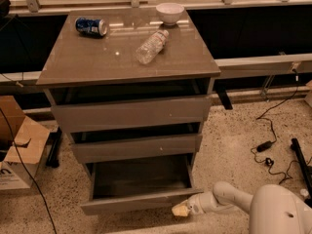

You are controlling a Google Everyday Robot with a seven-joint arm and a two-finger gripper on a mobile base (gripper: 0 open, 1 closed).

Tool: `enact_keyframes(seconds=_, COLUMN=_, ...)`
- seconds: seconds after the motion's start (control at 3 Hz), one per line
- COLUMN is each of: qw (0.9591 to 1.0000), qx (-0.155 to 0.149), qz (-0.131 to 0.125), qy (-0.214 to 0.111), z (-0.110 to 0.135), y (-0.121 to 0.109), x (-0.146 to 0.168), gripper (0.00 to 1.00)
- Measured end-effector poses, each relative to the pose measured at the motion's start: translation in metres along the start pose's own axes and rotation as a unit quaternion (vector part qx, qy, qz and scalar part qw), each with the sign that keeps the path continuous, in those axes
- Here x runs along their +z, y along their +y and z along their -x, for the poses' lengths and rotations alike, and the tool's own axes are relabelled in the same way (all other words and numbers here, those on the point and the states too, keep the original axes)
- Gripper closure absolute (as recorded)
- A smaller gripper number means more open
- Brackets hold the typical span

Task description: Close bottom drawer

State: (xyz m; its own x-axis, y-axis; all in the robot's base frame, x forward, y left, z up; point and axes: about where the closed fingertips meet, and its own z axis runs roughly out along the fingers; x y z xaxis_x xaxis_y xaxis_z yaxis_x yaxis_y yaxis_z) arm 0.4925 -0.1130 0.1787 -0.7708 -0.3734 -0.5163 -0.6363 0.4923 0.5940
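The bottom drawer [139,203] of the grey-brown cabinet stands pulled out, its plain grey floor [141,177] open to view. Its flat handleless front faces me near the bottom of the camera view. My gripper [179,210] reaches in from the lower right on a white arm and sits at the right end of the drawer front, touching or nearly touching it. The two matching drawers above it, the middle one [136,147] and the top one [131,113], are slightly ajar.
On the cabinet top [87,62] lie a blue can [91,27] on its side, a clear plastic bottle [151,46] on its side and a white bowl [169,12]. A cardboard box [19,145] stands left. Black cables [268,147] lie on the speckled floor at right.
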Motion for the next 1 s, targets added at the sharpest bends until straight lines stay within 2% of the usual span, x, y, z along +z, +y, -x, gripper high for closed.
enact_keyframes(seconds=0.33, qw=0.9991, qx=-0.039, qz=-0.012, qy=-0.009, z=0.025, y=-0.008, x=0.008, gripper=1.00)
enact_keyframes(seconds=1.0, qw=0.9964, qx=-0.083, qz=-0.014, qy=-0.014, z=0.060, y=-0.020, x=0.022, gripper=1.00)
